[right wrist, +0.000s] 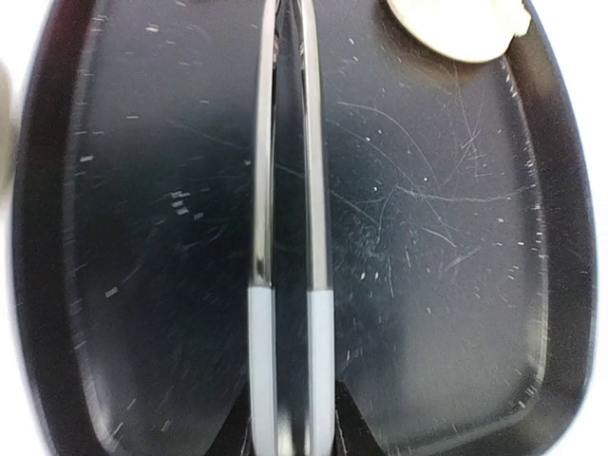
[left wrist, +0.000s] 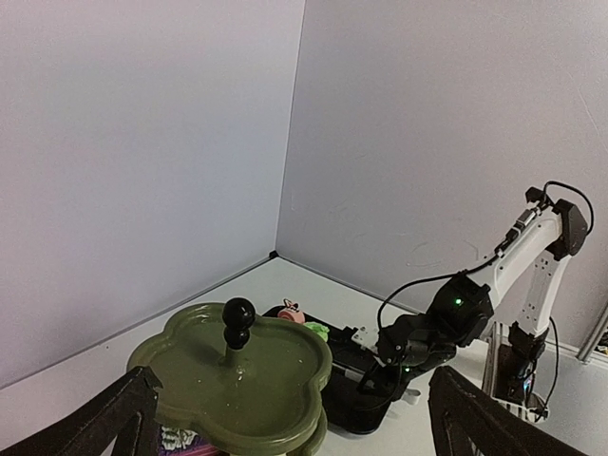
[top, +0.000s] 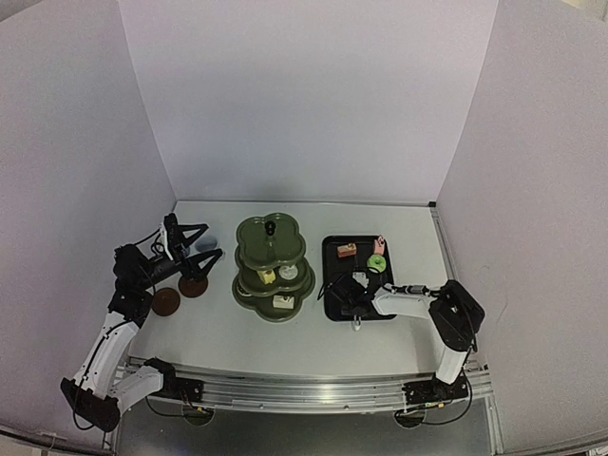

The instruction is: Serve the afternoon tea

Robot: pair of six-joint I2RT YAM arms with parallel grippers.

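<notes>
From above: right gripper (top: 353, 298) low over the black tray (top: 330, 271), near end, cakes (top: 376, 263) beyond it, glossy green stand (top: 274, 249) to the left. Left gripper (top: 199, 244) gapes wide beyond a brown coaster (top: 193, 286). Left wrist: the stand's scalloped top tier carries nothing. Right wrist: jaws clamped on smooth metal tongs (right wrist: 285, 190), arms pinched nearly together over scratched plastic. I'd ease them apart before reaching that cream cake (right wrist: 456, 24)

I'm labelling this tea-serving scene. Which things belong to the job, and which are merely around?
Belongs to the job: olive three-tier stand; white cake on it; green doughnut; pink cake; orange cake; brown coaster; second brown coaster.
Merely around: black tray; metal tongs, gripped by the right tool.
</notes>
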